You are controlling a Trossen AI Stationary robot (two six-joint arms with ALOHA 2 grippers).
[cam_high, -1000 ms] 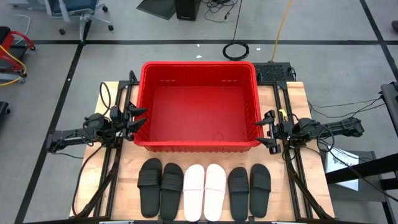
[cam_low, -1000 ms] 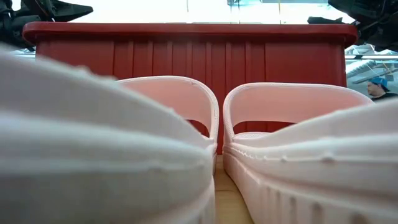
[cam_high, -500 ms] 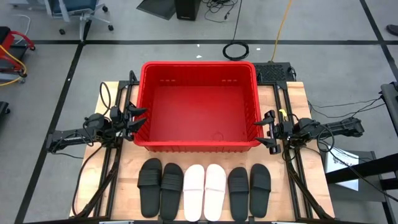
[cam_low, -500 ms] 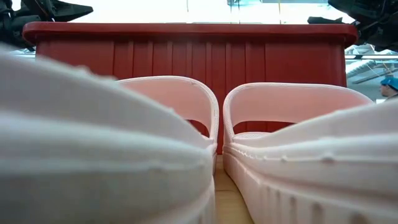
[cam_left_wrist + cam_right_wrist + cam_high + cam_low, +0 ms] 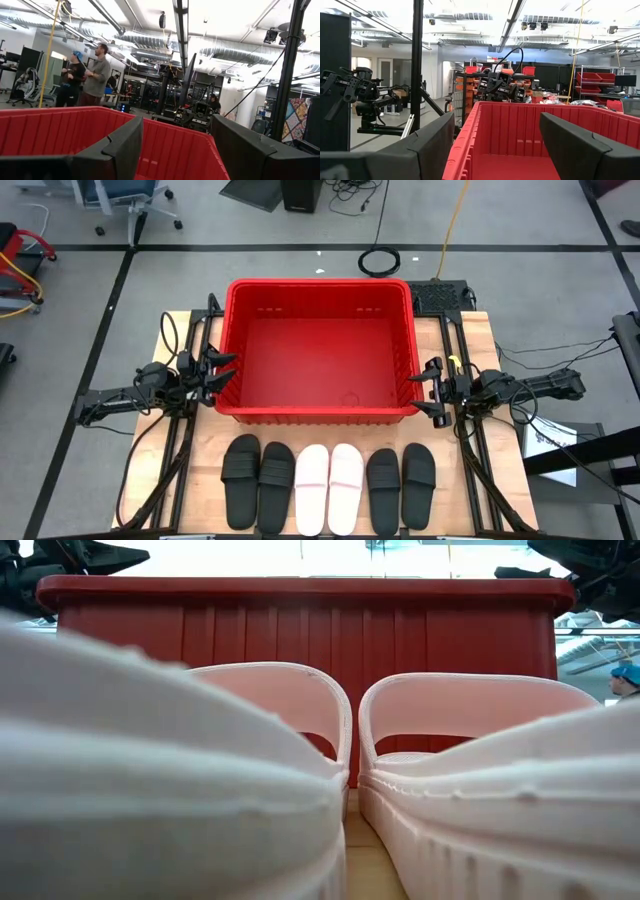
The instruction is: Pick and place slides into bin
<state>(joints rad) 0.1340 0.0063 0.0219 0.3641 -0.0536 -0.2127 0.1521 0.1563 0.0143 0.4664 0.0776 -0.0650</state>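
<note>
Six slides lie in a row, soles down, near the table's front edge: two black [image 5: 258, 480] at left, two pale pink [image 5: 329, 474] in the middle, two black [image 5: 400, 476] at right. The pink pair fills the low view [image 5: 300, 740]. The red bin [image 5: 318, 348] stands behind them, with nothing inside. My left gripper [image 5: 224, 372] is open beside the bin's left wall. My right gripper [image 5: 428, 392] is open beside the bin's right wall. Both hold nothing.
The bin's walls show close ahead in the left wrist view [image 5: 55, 130] and the right wrist view [image 5: 510, 135]. Bare table lies between the bin and the slides [image 5: 200, 430]. People stand in the room beyond [image 5: 92, 75].
</note>
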